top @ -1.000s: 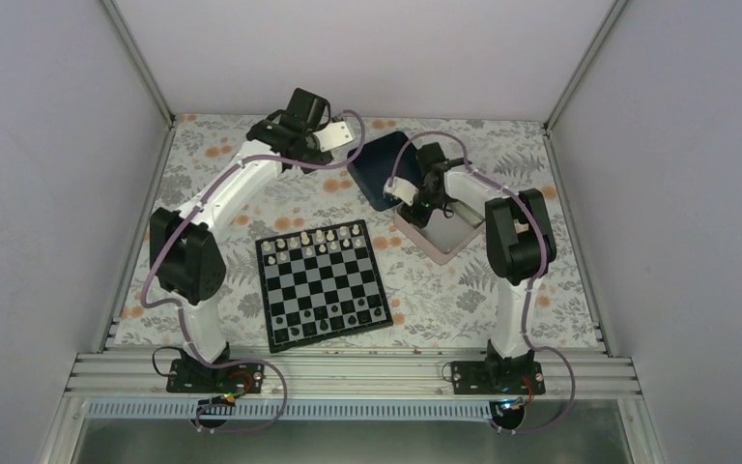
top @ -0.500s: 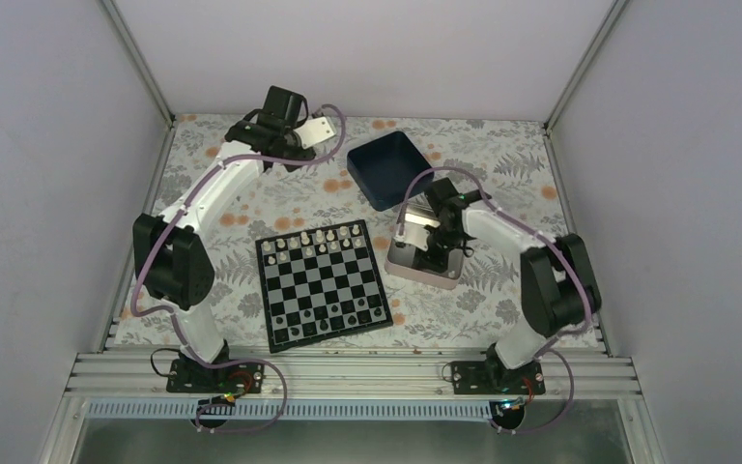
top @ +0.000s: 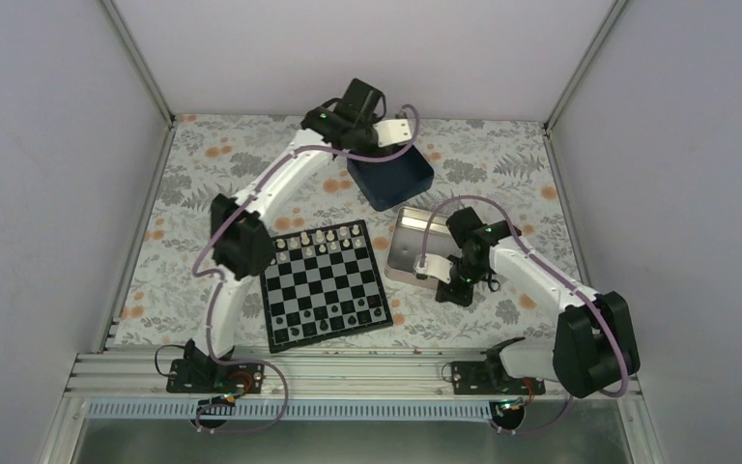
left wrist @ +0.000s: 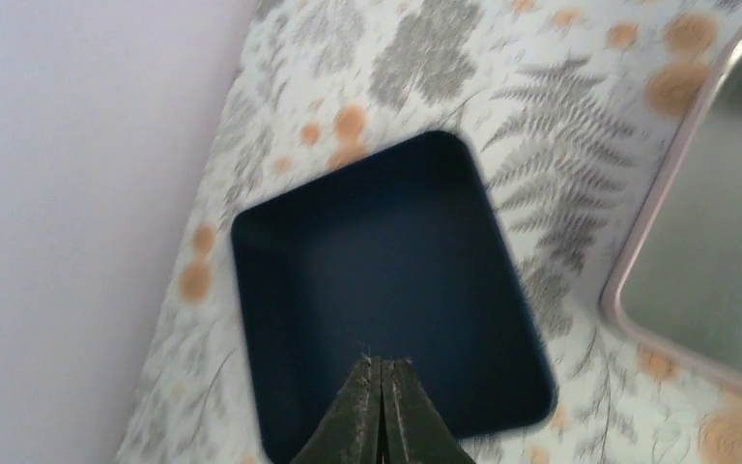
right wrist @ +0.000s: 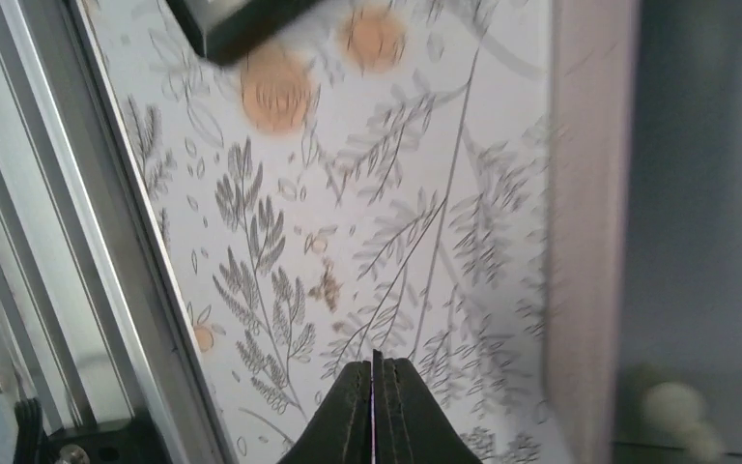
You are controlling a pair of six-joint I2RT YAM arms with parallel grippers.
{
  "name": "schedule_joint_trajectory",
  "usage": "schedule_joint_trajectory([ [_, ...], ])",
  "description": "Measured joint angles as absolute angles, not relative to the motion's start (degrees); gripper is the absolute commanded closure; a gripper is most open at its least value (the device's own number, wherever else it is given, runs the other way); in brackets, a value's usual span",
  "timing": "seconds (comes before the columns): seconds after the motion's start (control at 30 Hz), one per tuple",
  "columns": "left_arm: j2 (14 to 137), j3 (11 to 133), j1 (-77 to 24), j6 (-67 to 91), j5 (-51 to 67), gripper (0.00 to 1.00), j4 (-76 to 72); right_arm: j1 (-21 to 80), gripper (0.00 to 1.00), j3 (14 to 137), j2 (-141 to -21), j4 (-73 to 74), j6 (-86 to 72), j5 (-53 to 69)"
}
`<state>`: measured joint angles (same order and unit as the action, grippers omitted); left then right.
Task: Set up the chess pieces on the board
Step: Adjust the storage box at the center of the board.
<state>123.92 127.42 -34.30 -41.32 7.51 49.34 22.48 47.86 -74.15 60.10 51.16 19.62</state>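
The flat black-and-grey checkered chessboard (top: pixel 323 283) is lying towards the near edge of the floral-patterned tabletop (top: pixel 203 184), a little left of centre and turned slightly askew. Tiny cream-white chess pieces (top: pixel 314 239) are standing along its far edge, and tiny black pieces (top: pixel 333 314) are lining its near edge.

The left gripper (left wrist: pixel 383 362) is hovering over the dark blue square box (left wrist: pixel 386 290), a matte, round-cornered tray sitting near the middle of the tabletop's far edge. Its slim black fingers are pressing tip to tip, with nothing between them.

The silver rectangular tin (top: pixel 415 242), brushed metal with a pale pinkish rim, is sitting just right of the board. The right gripper (right wrist: pixel 375 360) is hanging low over bare printed cloth just beside the tin's near side. Its fingers are meeting in a tight point too, gripping nothing. The right wrist view is showing a pale rounded blur low inside the tin, too smeared to identify.
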Motion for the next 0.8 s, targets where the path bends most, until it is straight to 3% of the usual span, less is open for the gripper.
schedule_joint_trajectory([
  [0.23,142.4,151.6,-37.4,-41.0,16.5,0.98,57.6,19.8,0.96,40.6,-73.0,56.6,50.5,16.5],
  [0.5,144.2,145.3,-40.2,-42.4,21.1,0.98,60.0,16.3,0.96,36.4,-72.8,49.8,50.5,14.7],
  [0.8,147.3,147.1,-40.4,-43.1,21.1,0.98,60.6,15.6,0.96,36.2,-74.3,44.8,50.5,14.4],
])
